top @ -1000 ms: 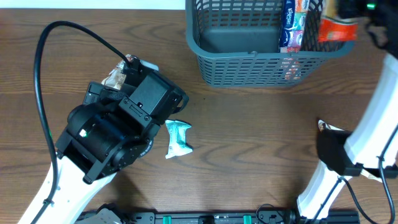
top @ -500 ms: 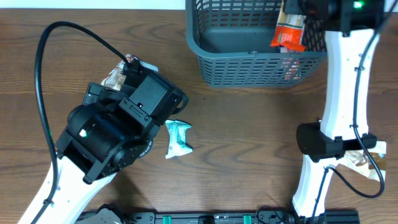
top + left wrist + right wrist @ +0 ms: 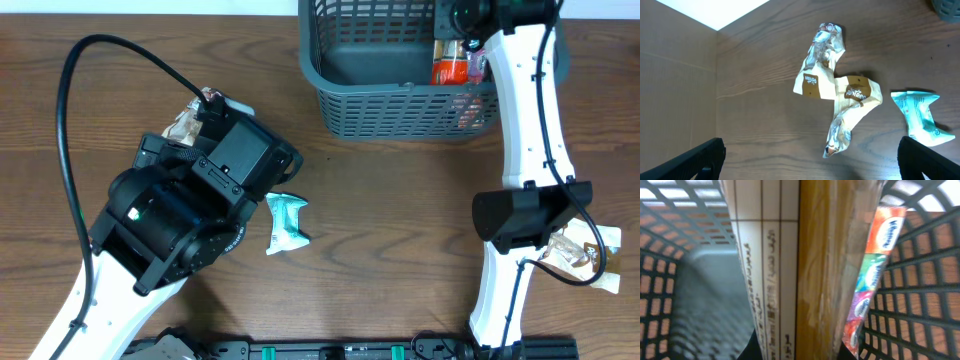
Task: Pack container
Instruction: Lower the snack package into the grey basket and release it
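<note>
The right gripper (image 3: 463,20), top edge of the overhead, is clamped on an orange packet (image 3: 450,70) already inside the basket (image 3: 400,112), floor straight beneath. The packet's long axis runs up the wrist view and hides the jaws. The left gripper (image 3: 812,159) gapes wide and empty, brown packets (image 3: 840,100) mid-frame.

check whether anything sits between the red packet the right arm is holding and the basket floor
Nothing visible does. The red packet hangs inside the container, with bare floor to its left. A colourful packet stands beside it on the right; whether that reaches under the red packet is hidden.
</note>
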Available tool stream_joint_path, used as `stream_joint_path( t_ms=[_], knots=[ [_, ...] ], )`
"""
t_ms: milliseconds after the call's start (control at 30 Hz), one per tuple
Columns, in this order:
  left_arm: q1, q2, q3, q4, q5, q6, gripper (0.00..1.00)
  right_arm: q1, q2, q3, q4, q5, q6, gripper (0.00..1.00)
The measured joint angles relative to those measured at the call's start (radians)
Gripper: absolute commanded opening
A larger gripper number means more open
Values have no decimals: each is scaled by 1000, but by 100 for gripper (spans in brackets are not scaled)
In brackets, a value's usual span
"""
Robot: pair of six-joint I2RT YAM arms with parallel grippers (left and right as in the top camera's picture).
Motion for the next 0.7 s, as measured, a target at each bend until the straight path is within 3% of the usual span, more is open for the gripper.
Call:
stream_joint_path(
  t_ms=[467,600,633,667,700],
  knots=[
    [0,0,0,-27,0,0,99,-16,-2,-179,150,-32,-37,4],
    [0,0,0,-27,0,0,99,-16,-3,-232,158,-35,-41,23],
    [0,0,0,-27,0,0,99,-16,-3,-246,154,-35,-40,31],
    [0,0,0,-27,0,0,99,-16,-3,-262,151,-35,-42,45],
    [0,0,0,-27,0,0,99,-16,-3,-269,152,-35,-42,52]
  ],
)
